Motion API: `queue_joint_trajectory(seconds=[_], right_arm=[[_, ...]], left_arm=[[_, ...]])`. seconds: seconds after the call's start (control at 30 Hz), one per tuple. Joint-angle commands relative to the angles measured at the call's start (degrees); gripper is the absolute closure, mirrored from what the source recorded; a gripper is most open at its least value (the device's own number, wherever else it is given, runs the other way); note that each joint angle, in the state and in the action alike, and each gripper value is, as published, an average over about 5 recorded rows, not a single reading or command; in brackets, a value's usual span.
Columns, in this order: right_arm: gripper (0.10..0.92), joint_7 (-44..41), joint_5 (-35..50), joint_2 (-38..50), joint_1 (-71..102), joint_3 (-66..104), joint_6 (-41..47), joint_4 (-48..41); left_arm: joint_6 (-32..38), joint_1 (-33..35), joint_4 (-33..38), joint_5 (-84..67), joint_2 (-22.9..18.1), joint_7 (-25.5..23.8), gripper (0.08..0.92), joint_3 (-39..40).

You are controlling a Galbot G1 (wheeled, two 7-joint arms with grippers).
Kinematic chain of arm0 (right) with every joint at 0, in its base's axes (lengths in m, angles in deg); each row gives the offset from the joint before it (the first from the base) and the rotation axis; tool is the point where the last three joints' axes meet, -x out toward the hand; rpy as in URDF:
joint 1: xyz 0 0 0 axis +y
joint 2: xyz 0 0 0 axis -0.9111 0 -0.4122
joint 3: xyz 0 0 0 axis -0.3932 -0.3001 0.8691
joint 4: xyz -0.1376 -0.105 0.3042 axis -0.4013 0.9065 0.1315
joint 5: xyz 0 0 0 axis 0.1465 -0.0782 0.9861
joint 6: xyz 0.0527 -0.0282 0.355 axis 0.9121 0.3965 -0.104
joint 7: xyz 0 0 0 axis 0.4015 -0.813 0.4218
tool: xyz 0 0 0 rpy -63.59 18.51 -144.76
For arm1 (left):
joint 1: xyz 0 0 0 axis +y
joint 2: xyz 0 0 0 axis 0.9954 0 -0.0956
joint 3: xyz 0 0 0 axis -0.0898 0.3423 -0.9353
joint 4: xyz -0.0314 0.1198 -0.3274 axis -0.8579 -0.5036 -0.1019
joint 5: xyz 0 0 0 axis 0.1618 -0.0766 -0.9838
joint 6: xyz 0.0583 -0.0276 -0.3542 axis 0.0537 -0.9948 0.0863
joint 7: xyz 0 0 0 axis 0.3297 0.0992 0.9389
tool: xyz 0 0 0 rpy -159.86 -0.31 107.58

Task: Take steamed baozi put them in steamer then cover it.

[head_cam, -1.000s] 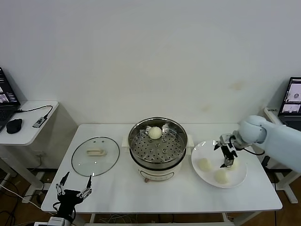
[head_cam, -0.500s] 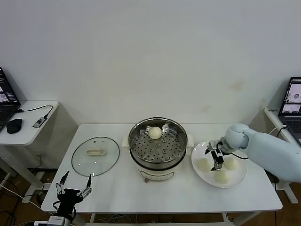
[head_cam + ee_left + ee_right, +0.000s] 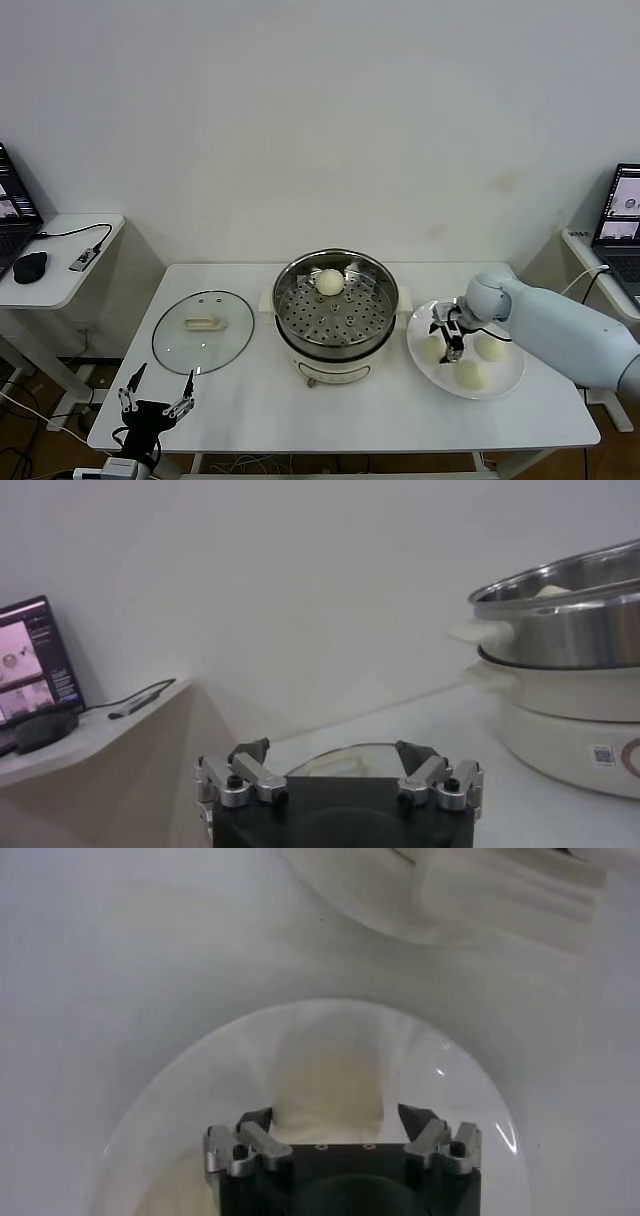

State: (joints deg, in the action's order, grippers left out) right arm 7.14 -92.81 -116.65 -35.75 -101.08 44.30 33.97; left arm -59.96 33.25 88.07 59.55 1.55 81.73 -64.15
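Right tool over the plate of buns, left tool idle at the desk's lower left corner.

Head view: the right tool [image 3: 448, 338], fingers spread, hangs over the leftmost of three steamed baozi [image 3: 432, 349] on the white plate [image 3: 505, 378], right of centre. The steamer [image 3: 336, 300], centre frame, holds one smooth pale bun at its far rim. The cover [image 3: 203, 331] lies flat at the left, on the desk [image 3: 300, 410].
Left wrist view: the left tool [image 3: 338, 780] is open, off the desk edge.
Right wrist view: open fingers [image 3: 243, 1140] straddle a cream bun below.
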Motion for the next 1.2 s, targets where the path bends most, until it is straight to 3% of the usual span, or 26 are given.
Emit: queue_joint_trajectory(seconds=[0.03,0.37,0.7,0.97,1.2], right_arm=[[0.375,-0.07,-0.63,-0.91,0.78,0.53,0.01,-0.97],[0.397,-3.61,2.18,4.96,-7.5,-0.9,0.71,3.57],[0.393,-4.2,15.27,11.79,-31.71,-15.43,4.9,12.9],[0.389,-0.79,28.1,3.11,-47.3,-25.36,9.35,17.3],[0.381,5.77,37.85,-8.89,-42.95,-24.9,16.98,16.51]], left_arm=[[0.01,0.02,0.12,0.01,-0.01,0.02,0.177,-0.01],[-0.03,0.49,0.74,-0.02,0.29,0.01,0.177,-0.42],[-0.12,-0.51,0.57,-0.13,0.62,-0.02,0.177,0.51],[-0.17,-1.08,0.49,-0.48,1.45,-0.01,0.177,0.61],[-0.2,-1.39,0.13,-0.6,0.92,0.01,0.177,0.4]])
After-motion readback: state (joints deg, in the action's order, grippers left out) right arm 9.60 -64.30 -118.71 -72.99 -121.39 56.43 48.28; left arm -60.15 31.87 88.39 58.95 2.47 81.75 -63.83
